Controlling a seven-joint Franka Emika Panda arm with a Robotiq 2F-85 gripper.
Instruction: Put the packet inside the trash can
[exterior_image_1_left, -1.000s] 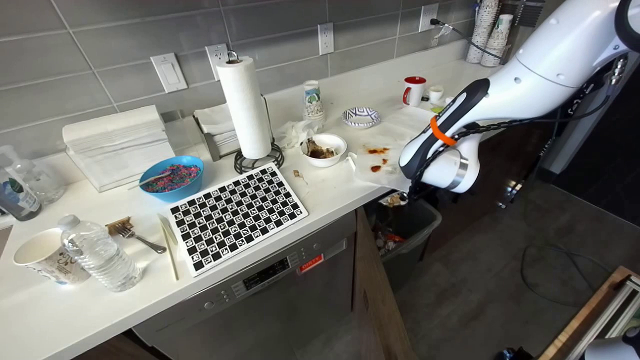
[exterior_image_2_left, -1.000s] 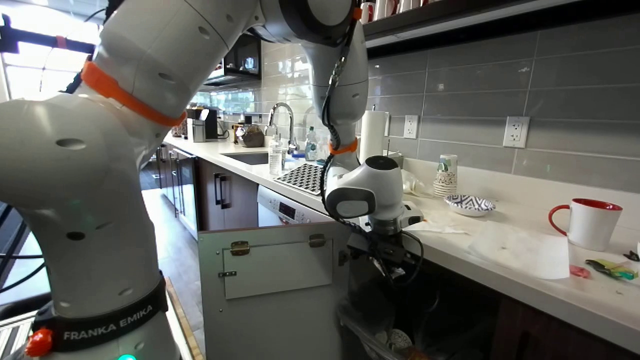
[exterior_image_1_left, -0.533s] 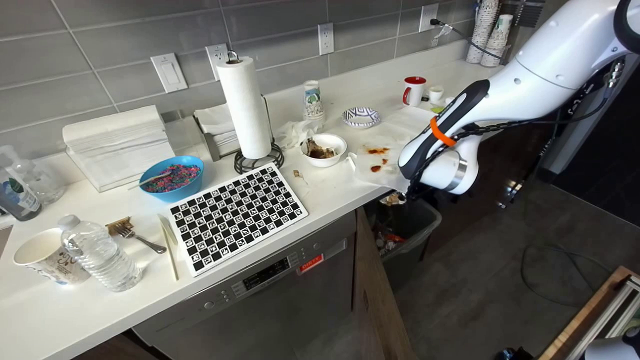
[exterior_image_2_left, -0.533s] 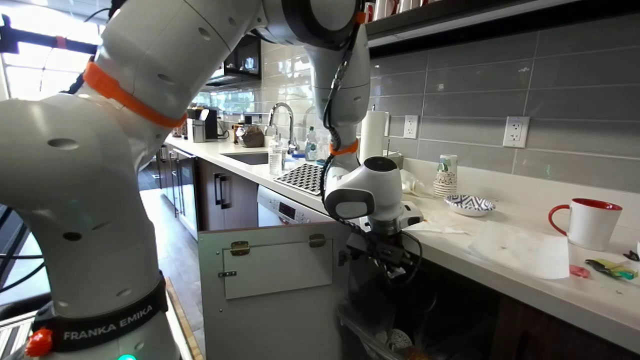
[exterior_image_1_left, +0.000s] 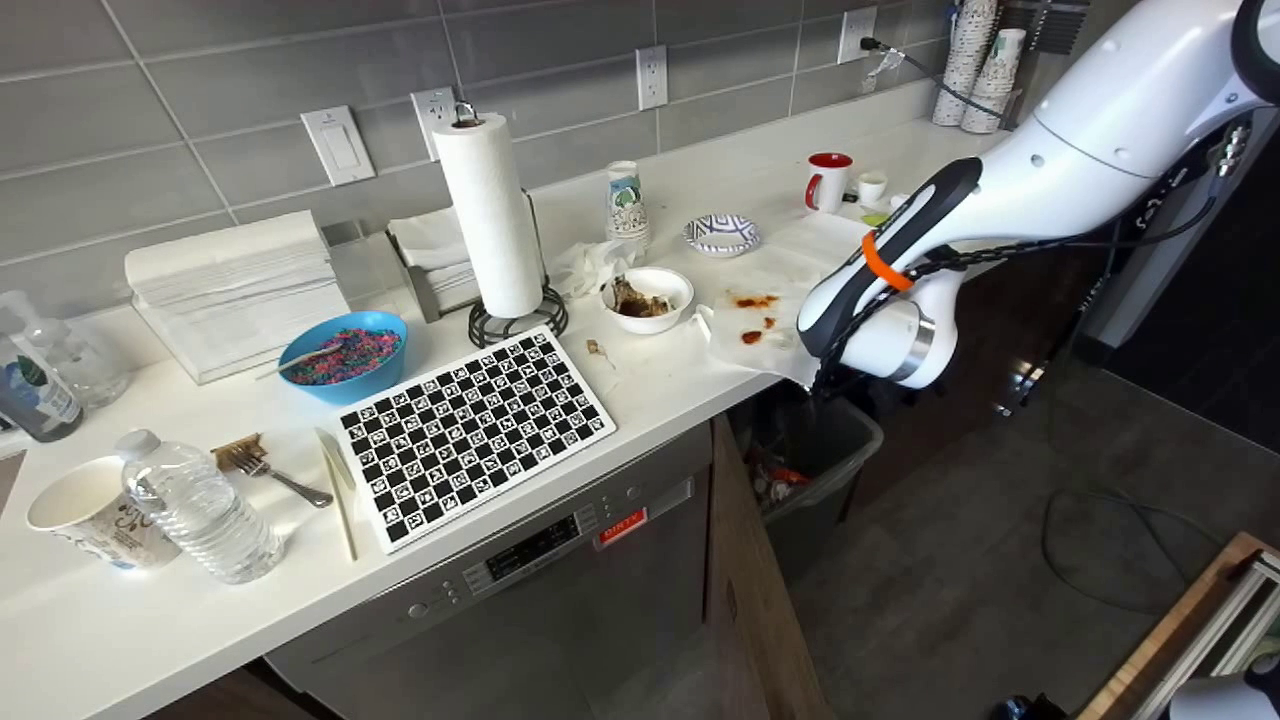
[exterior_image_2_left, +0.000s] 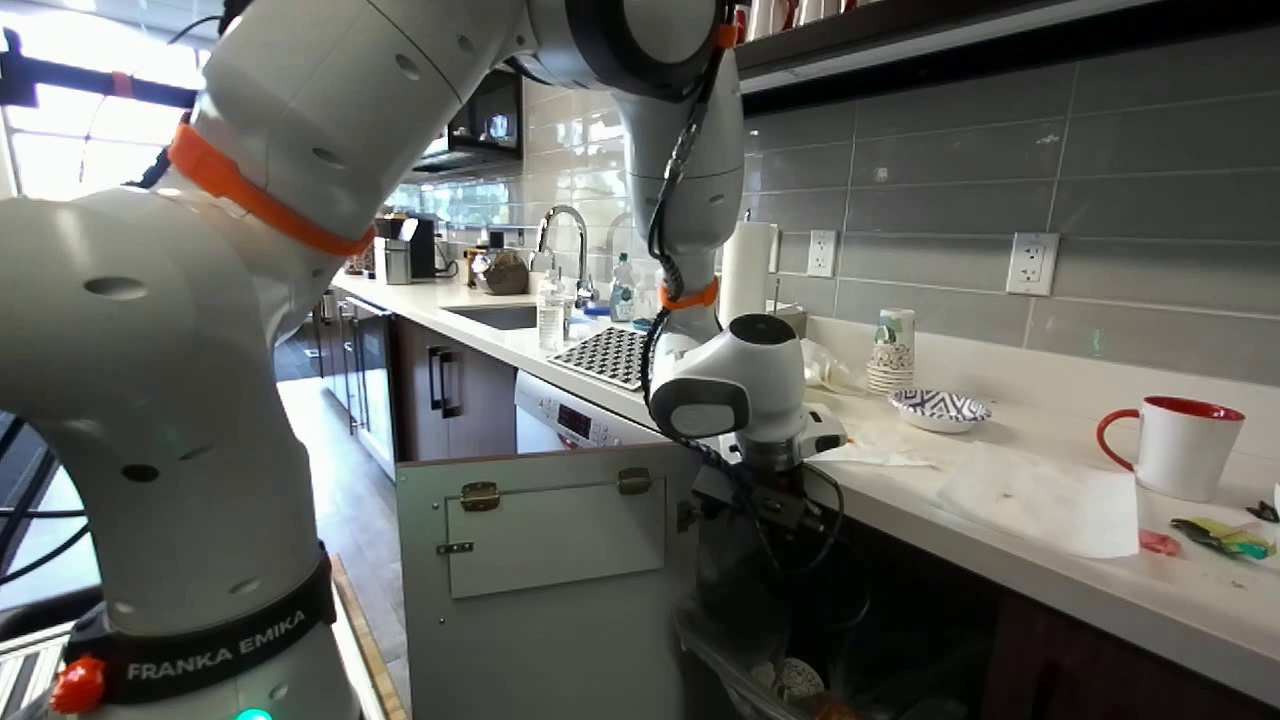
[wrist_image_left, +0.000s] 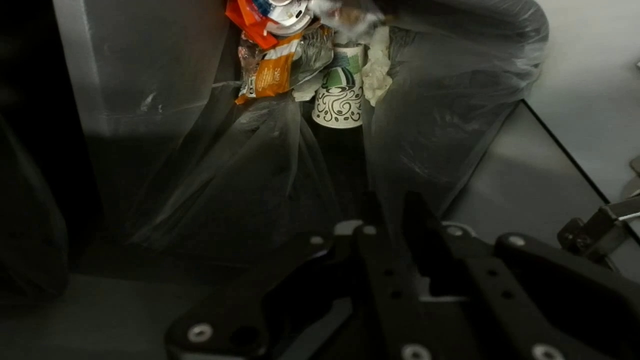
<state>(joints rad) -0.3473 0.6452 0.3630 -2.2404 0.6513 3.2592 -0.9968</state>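
The trash can (exterior_image_1_left: 860, 455) is a dark grey bin with a clear liner, below the worktop edge behind the open cabinet door. It also shows in an exterior view (exterior_image_2_left: 730, 672) and in the wrist view (wrist_image_left: 145, 65). My gripper (wrist_image_left: 391, 202) points down into the bin. Its fingertips are apart with nothing seen between them. In an exterior view the gripper (exterior_image_2_left: 785, 515) is dark against the cabinet. Rubbish lies in the bin, with an orange packet (wrist_image_left: 274, 75) and a paper cup (wrist_image_left: 340, 102). I cannot tell which item is the task's packet.
The open cabinet door (exterior_image_2_left: 550, 560) stands close beside the gripper. The white worktop edge (exterior_image_2_left: 1010, 560) is just above and behind it. A stained paper sheet (exterior_image_1_left: 755, 320), a white bowl (exterior_image_1_left: 650, 300) and a red-rimmed mug (exterior_image_2_left: 1185, 450) are on the worktop.
A whitish-brown packet hung at the gripper in the earlier exterior views. Now it is gone from there, let go over the bin. The arm has barely moved.
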